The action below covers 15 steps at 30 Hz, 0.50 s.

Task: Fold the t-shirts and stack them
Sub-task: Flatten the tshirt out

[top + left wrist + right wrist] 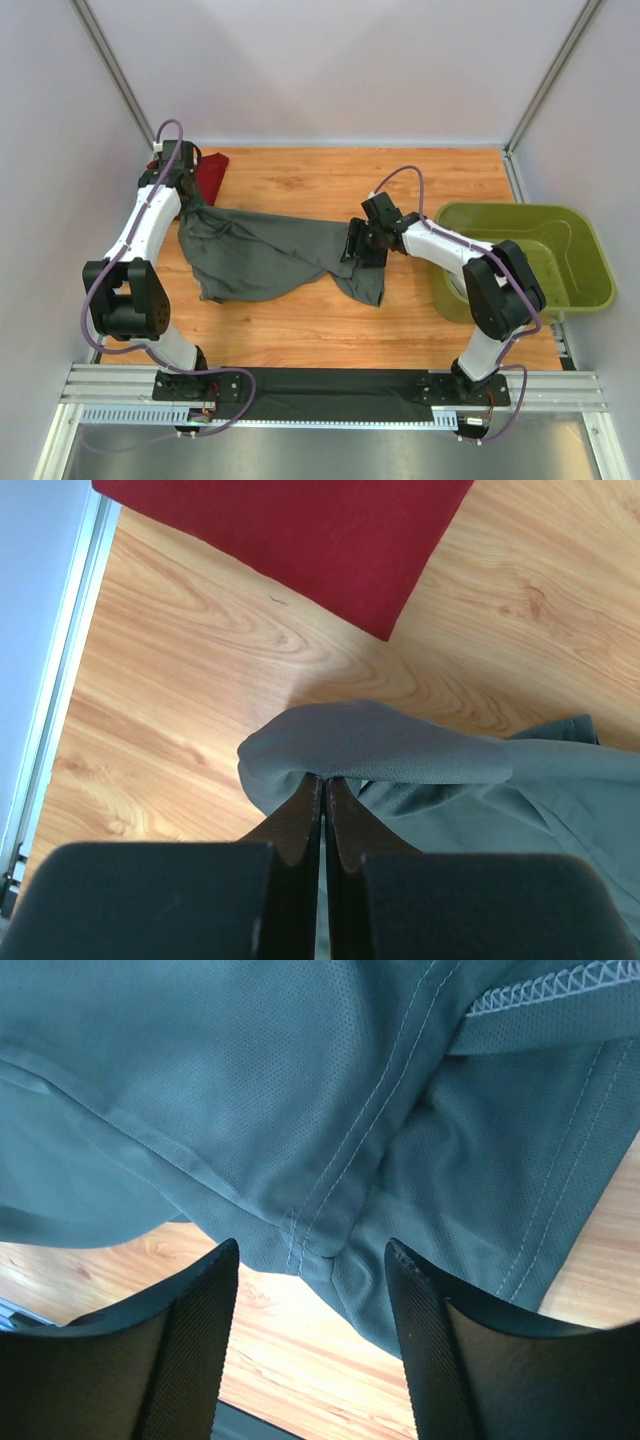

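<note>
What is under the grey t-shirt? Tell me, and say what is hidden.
Wooden table shows below the edge of the grey t-shirt. Whatever lies under its spread middle is covered by the cloth.

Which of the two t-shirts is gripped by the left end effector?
The dark grey t-shirt: the left end effector pinches a fold of it. The dark red t-shirt lies flat beyond it, ungripped.

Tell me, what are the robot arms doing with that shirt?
They are working on the grey t-shirt, which lies crumpled across the table. The left gripper is pinched shut on one bunched edge. The right gripper is open, with the shirt's other side in front of it. The red t-shirt lies at the far left corner.
</note>
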Available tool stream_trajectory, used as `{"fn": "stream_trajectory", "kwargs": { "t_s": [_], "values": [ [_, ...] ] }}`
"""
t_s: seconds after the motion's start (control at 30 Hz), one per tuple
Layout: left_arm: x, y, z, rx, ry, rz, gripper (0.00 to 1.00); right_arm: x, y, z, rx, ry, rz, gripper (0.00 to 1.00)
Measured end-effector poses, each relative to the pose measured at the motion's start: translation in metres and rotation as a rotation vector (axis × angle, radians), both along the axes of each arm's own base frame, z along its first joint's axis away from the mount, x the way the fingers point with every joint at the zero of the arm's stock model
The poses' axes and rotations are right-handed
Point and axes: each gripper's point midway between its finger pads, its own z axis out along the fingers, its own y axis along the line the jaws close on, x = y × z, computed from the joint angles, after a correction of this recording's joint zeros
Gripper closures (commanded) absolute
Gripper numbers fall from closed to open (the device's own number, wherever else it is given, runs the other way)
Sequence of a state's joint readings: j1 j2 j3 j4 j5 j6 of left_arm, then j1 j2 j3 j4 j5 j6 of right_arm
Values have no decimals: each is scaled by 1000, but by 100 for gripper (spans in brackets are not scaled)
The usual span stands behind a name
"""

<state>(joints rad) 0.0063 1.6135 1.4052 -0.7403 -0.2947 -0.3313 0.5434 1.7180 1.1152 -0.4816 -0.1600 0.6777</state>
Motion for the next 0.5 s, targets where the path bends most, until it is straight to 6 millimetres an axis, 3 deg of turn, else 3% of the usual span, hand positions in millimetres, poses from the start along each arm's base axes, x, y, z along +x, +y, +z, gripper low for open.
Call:
{"fn": "stream_trajectory", "kwargs": {
  "t_s": [0.5],
  "values": [
    [0,2,1,12,0,3,100,-2,5,-8,24,20,1,47]
  ]
}}
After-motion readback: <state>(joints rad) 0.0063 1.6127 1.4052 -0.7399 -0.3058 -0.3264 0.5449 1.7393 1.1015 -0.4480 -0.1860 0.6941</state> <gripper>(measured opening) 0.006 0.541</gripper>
